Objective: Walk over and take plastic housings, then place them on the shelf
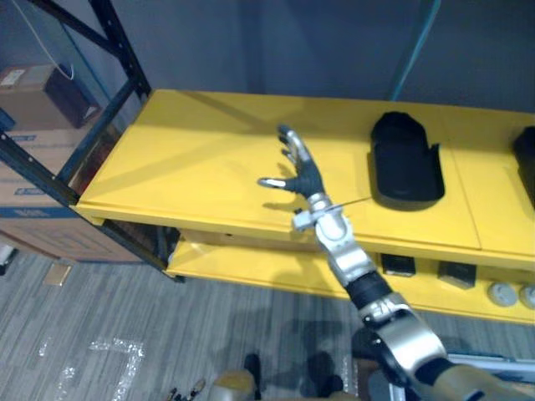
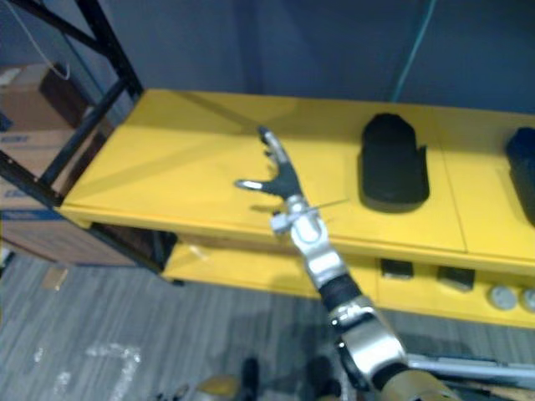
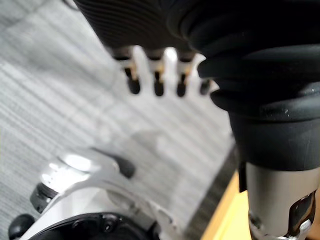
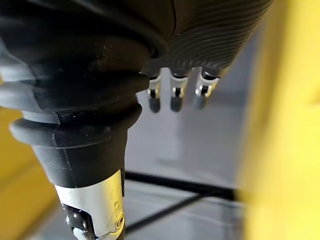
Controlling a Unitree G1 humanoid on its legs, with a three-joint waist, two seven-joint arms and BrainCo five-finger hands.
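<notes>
Yellow shelf, top tier, carries one black plastic housing. It lies flat and well back from the front edge, so we judge it stably placed. A second housing is cut off by the view's right edge. Right hand hovers over the shelf, left of the first housing and apart from it, fingers spread straight, thumb out, holding nothing. Left hand hangs over the grey floor, fingers relaxed, empty. We read the placing step as done for this piece.
</notes>
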